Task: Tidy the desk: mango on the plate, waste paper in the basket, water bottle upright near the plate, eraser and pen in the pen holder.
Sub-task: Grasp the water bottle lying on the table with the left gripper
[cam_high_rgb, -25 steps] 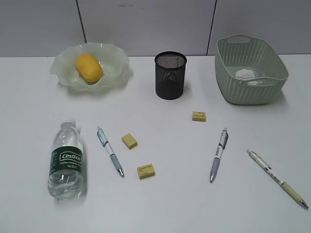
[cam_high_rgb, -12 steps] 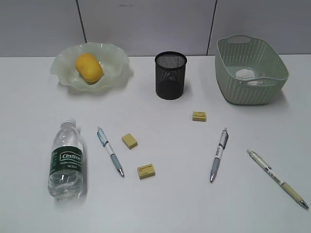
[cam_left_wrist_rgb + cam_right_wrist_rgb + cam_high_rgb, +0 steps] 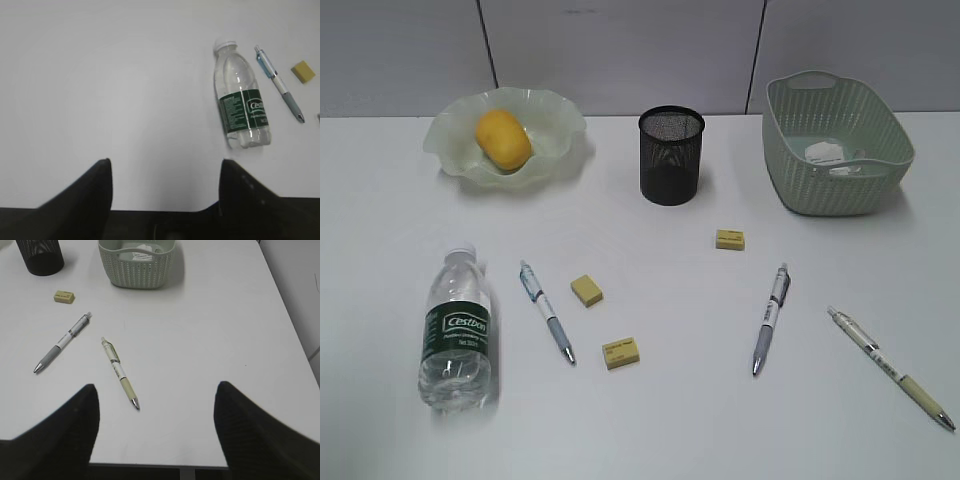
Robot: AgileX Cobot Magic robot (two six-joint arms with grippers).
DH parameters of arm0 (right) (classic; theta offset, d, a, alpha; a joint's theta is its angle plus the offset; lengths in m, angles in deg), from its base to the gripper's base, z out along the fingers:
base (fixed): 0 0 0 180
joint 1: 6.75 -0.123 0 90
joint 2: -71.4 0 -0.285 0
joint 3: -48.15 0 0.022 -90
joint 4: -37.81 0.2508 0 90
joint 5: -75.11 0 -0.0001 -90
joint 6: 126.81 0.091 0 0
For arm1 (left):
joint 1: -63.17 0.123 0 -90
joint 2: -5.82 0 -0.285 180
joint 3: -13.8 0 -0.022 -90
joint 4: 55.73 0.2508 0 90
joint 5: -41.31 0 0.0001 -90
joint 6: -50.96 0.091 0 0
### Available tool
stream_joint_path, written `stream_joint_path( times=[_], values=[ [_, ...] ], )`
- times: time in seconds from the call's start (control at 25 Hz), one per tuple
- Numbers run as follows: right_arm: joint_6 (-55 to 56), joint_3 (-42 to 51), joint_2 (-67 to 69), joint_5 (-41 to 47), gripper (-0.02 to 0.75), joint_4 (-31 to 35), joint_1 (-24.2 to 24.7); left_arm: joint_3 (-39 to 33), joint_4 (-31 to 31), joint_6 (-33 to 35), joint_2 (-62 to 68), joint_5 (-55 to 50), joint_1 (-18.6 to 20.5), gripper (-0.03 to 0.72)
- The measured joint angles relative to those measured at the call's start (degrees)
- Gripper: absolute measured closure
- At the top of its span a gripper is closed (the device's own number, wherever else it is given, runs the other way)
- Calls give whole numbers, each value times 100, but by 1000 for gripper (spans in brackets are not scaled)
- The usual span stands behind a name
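three pens [image 3: 548, 326], three erasers [image 3: 586, 290], one water bottle [image 3: 455, 330], one mango [image 3: 503, 139]

Bare desk [image 3: 650, 430] lay along the near edge; between bottle [image 3: 455, 327] and right pen [image 3: 890, 368], two pens and three erasers cluttered the middle

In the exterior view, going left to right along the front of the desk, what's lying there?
Water bottle → blue-grey pen → square eraser → labelled eraser → silver pen → beige pen.
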Motion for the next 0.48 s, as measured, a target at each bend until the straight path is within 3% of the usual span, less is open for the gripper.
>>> stream_joint_path(
  times=[0.28, 0.48],
  values=[
    [0, 0, 0, -5, 174, 5, 0, 735, -399, -247, 2278, 12, 0, 177],
    [0, 0, 0, -11, 174, 5, 0, 1014, -613, -630, 3313, 23, -171, 119]
  ],
)
